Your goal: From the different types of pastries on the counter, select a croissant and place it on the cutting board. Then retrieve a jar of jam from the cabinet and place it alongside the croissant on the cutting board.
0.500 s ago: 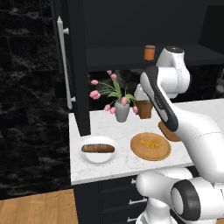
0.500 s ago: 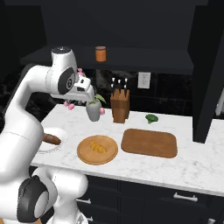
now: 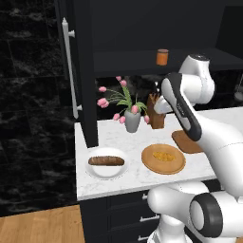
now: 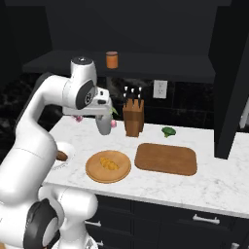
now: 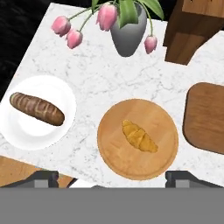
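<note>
The small golden croissant (image 5: 139,136) lies on a round tan wooden plate (image 5: 118,162), also seen as croissant (image 4: 109,163) and croissant (image 3: 163,156). Right of that plate lies the bare brown cutting board (image 4: 166,158), whose left end is cutting board (image 5: 205,116). My gripper (image 5: 114,178) hangs high above the counter (image 5: 83,78), open, with nothing between its fingertips (image 5: 46,176), roughly over the plate's near edge. The orange jar of jam (image 4: 112,59) stands on the dark cabinet shelf (image 4: 160,65); the jar (image 3: 162,57) is above and behind my arm.
A dark brown loaf (image 5: 36,108) rests on a white plate (image 5: 26,131) at the left. A grey vase of pink tulips (image 5: 127,37) and a wooden knife block (image 4: 133,118) stand at the back. A green vegetable (image 4: 168,131) lies behind the board. The cabinet door (image 3: 71,76) stands open at left.
My hand has shifted slightly over the counter. The croissant, loaf, board and jar lie as before.
</note>
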You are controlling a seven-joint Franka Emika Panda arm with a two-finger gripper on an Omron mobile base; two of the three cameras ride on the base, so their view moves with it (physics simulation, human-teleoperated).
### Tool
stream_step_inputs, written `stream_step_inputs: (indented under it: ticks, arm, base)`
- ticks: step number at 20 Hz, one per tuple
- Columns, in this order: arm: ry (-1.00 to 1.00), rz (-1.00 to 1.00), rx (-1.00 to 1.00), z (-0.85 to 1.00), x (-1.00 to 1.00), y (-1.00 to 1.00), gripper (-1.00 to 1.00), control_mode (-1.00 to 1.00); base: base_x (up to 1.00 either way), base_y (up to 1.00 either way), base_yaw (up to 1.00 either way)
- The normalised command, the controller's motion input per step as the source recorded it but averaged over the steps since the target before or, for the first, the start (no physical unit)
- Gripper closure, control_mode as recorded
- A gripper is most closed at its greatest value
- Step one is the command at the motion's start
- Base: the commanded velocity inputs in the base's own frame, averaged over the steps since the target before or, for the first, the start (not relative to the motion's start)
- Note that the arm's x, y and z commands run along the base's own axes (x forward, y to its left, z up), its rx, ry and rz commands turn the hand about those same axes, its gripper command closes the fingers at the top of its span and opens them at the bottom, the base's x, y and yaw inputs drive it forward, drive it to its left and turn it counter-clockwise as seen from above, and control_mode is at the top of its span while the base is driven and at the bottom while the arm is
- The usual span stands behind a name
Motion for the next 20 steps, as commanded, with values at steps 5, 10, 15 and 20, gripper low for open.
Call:
stream_step_inputs:
  ticks: [5, 10, 15, 20]
  arm:
    - [0.06, 0.32, 0.00, -0.49, -0.04, -0.20, -1.00, -1.00]
    - [0.08, 0.13, 0.00, -0.84, -0.10, 0.00, -1.00, -1.00]
    - [0.05, 0.07, -0.08, -0.82, -0.01, 0.00, -1.00, -1.00]
    - [0.00, 0.09, -0.05, -0.70, 0.00, 0.00, -1.00, -1.00]
  base:
    - [0.00, 0.00, 0.00]
    - [0.00, 0.00, 0.00]
    - [0.00, 0.00, 0.00]
    - [0.00, 0.00, 0.00]
